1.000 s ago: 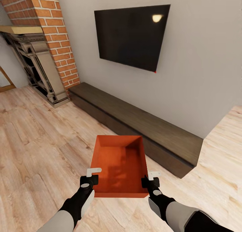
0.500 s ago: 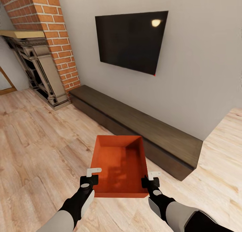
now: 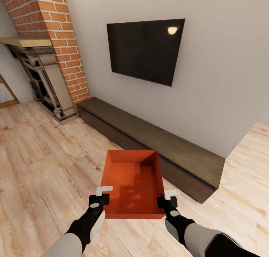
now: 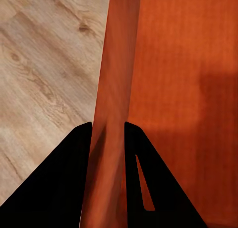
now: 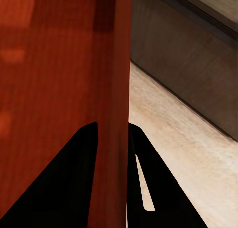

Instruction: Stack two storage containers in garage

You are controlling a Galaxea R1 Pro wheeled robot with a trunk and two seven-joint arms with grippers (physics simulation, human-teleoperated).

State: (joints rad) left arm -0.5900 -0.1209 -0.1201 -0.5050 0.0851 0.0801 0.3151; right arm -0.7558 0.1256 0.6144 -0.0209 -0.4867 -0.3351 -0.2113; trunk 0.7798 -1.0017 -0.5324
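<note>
I hold one orange-red storage container (image 3: pixel 133 182) in front of me, above the living room's light wood plank floor. My left gripper (image 3: pixel 103 194) is shut on its left wall (image 4: pixel 113 114), one dark finger on each side of that wall. My right gripper (image 3: pixel 168 196) is shut on the right wall (image 5: pixel 115 89) the same way. The container is open-topped and empty, held level between both arms.
A long dark low cabinet (image 3: pixel 157 141) runs along the grey wall ahead, under a black wall TV (image 3: pixel 145 50). A brick fireplace (image 3: pixel 48 63) stands at the left. Light wood plank floor (image 3: pixel 41 163) spreads left and right of the container.
The whole head view has shifted: the TV, the cabinet and the fireplace sit a little lower and more centred. The container and both grippers keep the same place in the picture.
</note>
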